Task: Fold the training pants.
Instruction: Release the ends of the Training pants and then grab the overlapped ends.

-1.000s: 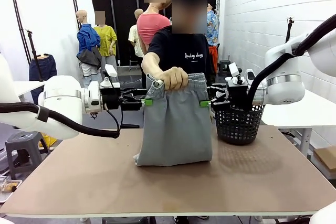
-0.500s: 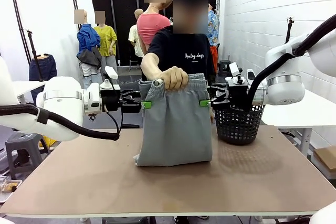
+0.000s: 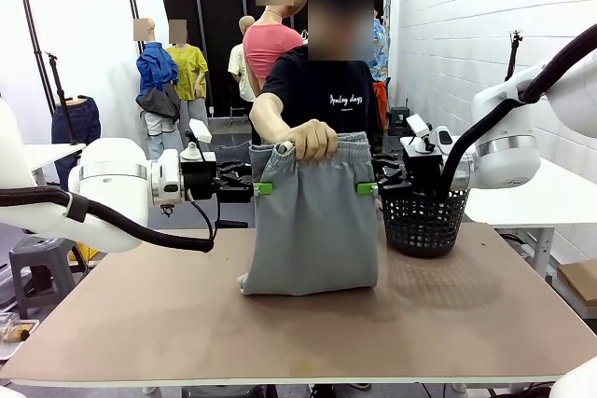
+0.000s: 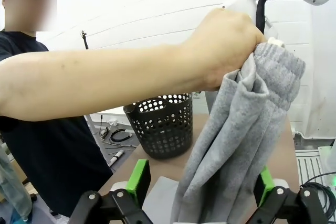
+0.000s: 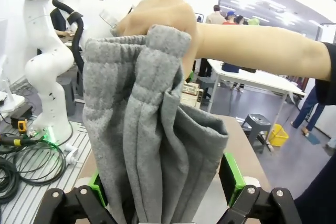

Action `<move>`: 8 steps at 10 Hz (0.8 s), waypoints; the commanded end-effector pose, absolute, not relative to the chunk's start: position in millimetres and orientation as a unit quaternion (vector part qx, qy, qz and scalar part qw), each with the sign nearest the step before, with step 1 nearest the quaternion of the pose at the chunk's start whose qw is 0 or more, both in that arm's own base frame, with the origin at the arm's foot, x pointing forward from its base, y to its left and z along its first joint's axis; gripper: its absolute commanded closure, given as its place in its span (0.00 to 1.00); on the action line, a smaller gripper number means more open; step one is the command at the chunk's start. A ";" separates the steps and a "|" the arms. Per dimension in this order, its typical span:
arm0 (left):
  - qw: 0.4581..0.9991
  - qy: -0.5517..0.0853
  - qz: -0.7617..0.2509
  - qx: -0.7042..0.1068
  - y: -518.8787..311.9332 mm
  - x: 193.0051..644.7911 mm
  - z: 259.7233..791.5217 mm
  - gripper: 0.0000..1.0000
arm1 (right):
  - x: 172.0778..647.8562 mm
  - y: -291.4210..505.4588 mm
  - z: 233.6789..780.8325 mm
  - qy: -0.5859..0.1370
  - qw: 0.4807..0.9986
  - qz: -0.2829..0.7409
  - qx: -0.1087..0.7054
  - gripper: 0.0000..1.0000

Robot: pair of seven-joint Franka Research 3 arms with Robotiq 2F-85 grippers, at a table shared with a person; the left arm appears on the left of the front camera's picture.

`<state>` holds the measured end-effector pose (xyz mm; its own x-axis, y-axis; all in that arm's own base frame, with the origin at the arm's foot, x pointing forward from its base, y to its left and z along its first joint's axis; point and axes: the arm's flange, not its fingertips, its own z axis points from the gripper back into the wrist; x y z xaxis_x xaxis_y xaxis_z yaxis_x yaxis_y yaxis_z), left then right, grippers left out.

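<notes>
The light grey training pants (image 3: 312, 230) hang upright, bunched at the waistband in a person's hand (image 3: 312, 140), with their lower end resting on the table. My left gripper (image 3: 264, 188) is at the pants' left edge below the waistband, and my right gripper (image 3: 365, 188) is at the right edge. In the left wrist view the pants (image 4: 231, 129) hang between the spread green-padded fingers (image 4: 139, 179) of the open left gripper (image 4: 202, 187). In the right wrist view the pants (image 5: 147, 119) likewise hang inside the open right gripper (image 5: 164, 187), unsqueezed.
A black mesh basket (image 3: 424, 221) stands on the brown table (image 3: 298, 323) just right of the pants, under my right arm. The person stands at the far edge. A white table (image 3: 550, 198) lies at the right.
Both grippers have stayed at about the same height along the pants' sides. The jaws stay wide, and the person's hand keeps hold of the waistband.
</notes>
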<state>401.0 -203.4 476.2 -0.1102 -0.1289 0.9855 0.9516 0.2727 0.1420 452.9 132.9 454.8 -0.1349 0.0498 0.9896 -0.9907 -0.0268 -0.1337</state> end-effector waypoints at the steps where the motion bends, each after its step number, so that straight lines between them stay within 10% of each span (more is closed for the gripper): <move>1: 0.551 -0.557 -0.497 -0.373 -204.2 402.4 471.6 0.00 | 457.4 134.9 457.6 -0.490 0.474 0.559 0.472 0.00; 8: 0.540 -0.547 -0.508 -0.390 -221.0 403.1 461.4 0.00 | 447.2 162.3 448.9 -0.455 0.466 0.576 0.494 0.00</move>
<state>399.1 -218.4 460.7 -0.0982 -0.1244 0.9874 0.9774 0.1747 0.1192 444.1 158.9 448.4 -0.1078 0.0667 0.9919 -0.9887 -0.1114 -0.0999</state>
